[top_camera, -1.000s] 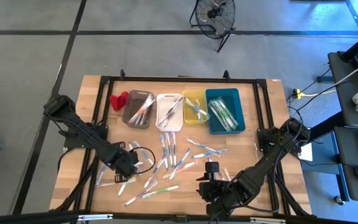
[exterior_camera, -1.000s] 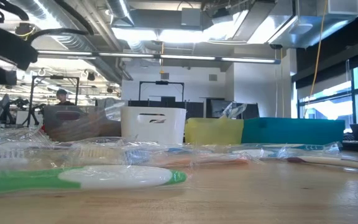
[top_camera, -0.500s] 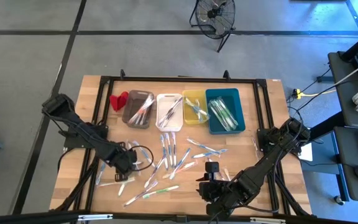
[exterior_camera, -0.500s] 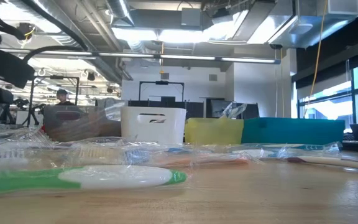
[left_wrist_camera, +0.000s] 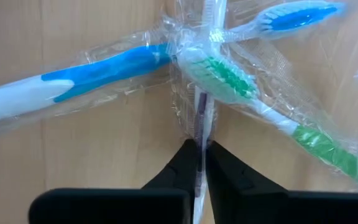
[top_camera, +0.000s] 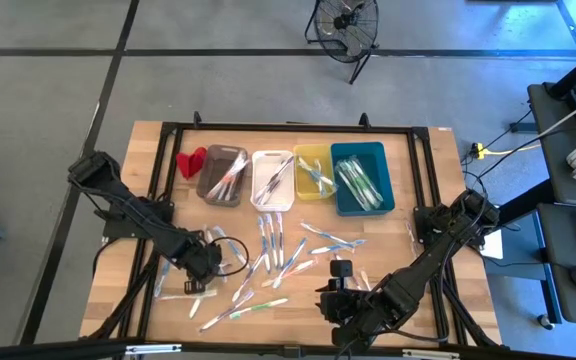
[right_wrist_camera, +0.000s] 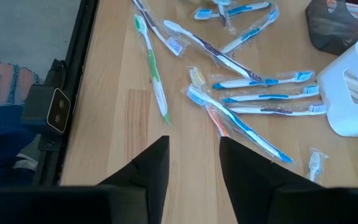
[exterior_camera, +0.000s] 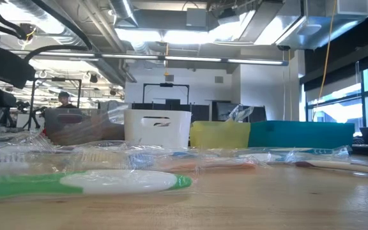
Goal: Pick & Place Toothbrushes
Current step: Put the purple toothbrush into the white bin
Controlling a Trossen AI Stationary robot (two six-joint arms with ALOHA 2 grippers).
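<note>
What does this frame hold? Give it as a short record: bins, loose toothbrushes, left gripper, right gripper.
bins: grey bin, white bin, yellow bin and teal bin in a row at the table's far side, each with toothbrushes inside
loose toothbrushes: wrapped toothbrushes scattered across the middle of the table
left gripper: left gripper low over the table, jaws shut on a purple-and-white toothbrush
right gripper: right gripper above bare wood near the front edge, jaws apart, holding nothing

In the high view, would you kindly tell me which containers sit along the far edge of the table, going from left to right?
Grey bin → white bin → yellow bin → teal bin.
</note>
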